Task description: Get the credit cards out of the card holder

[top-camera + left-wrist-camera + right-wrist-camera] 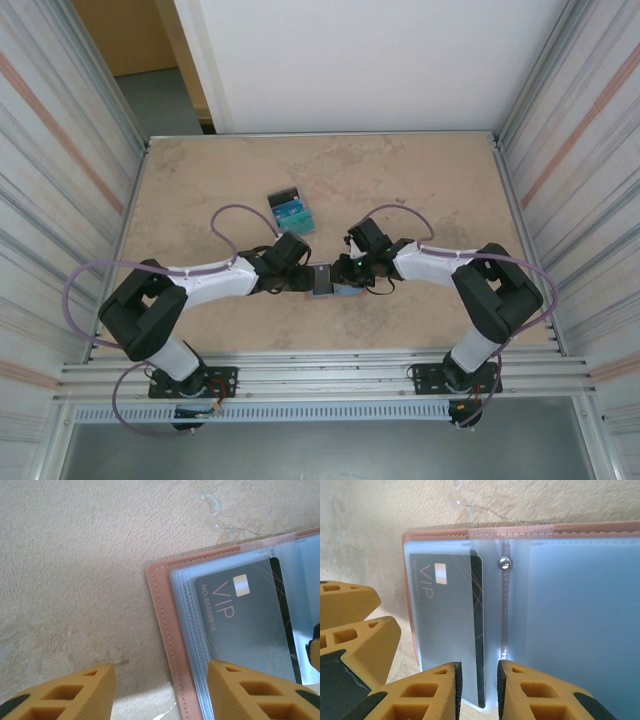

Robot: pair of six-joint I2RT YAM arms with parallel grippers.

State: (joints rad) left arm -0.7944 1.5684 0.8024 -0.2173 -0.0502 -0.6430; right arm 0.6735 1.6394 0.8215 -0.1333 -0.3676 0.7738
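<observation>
The pink card holder (324, 281) lies open on the table between my two grippers. A dark credit card (445, 610) marked VIP sits in its left frosted sleeve, with a black strip of its right edge uncovered. My left gripper (162, 680) is open. The holder's pink left border (167, 630) lies between its fingers, and its right finger (255, 692) is over the clear sleeves. My right gripper (479, 680) stands at the holder's near edge with a narrow gap between its jaws. The card's bare edge shows in that gap, not pinched.
A fanned pile of blue, teal and black cards (291, 211) lies on the table behind the left gripper. Pale striped walls (60, 180) close in the table on the left and right. The left gripper's fingers (350, 630) show left of the holder in the right wrist view.
</observation>
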